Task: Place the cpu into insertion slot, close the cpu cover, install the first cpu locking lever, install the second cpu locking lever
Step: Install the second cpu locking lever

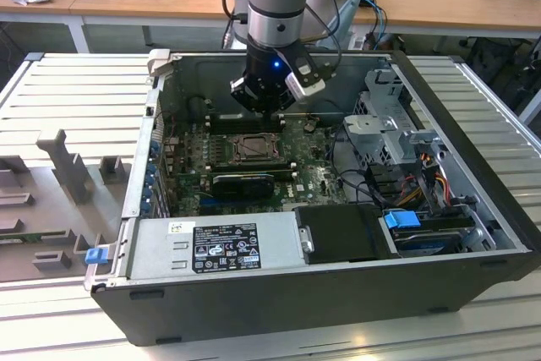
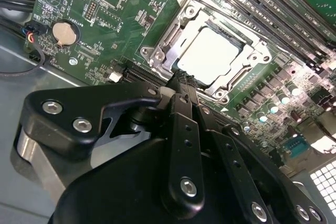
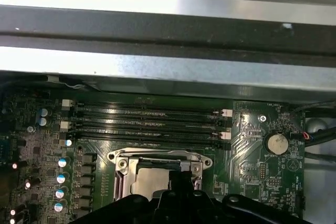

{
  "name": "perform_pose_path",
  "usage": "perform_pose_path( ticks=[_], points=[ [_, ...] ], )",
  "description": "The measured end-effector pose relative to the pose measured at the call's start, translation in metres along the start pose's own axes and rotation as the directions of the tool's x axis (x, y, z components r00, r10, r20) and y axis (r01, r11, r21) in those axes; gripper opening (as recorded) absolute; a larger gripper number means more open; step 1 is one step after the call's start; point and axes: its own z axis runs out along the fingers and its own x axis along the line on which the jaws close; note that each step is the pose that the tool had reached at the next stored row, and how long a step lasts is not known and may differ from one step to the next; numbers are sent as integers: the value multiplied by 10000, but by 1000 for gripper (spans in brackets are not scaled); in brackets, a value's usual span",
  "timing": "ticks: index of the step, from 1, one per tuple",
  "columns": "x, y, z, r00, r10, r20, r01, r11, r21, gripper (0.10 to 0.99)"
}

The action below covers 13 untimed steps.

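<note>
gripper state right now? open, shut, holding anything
Gripper: shut, fingertips pressed together with nothing visible between them, at the edge of the insertion slot. The cpu already lies in the slot, with the cpu cover closed around it.

Even, bright room light falls from above in the exterior view, leaving the inside of the case (image 1: 338,166) dimmer and shadowed under the arm (image 1: 275,31). In the first wrist view the metal rails (image 3: 168,66) glare pale and washed out. In the second wrist view the cpu (image 2: 210,56) glares bright white, while the near gripper (image 2: 181,85) is dark and slightly blurred.
</note>
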Motion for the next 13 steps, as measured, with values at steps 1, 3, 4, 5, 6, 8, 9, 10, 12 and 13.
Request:
perform_pose_path(
  ticks=[1,3,4,5,6,8,9,10,12,13],
  points=[
    [1,-15,-1,10000,0,0,0,10000,-1,106],
    [2,-31,-2,10000,2,1,-2,10000,-1,106],
    [2,-31,-4,10000,1,0,-1,10000,0,106],
    [2,-31,-12,10000,1,-1,-1,10000,3,106],
    [2,-30,-22,10000,0,0,0,10000,3,106],
    [2,-29,-41,10000,-1,2,1,10000,4,106],
    [2,-39,-42,10000,-2,0,2,10000,5,106],
    [3,-44,-43,10000,0,-1,0,10000,6,106],
    [4,-60,-44,10000,0,0,0,10000,5,106],
    [4,-71,-45,10000,1,-1,-1,10000,6,106]
  ],
)
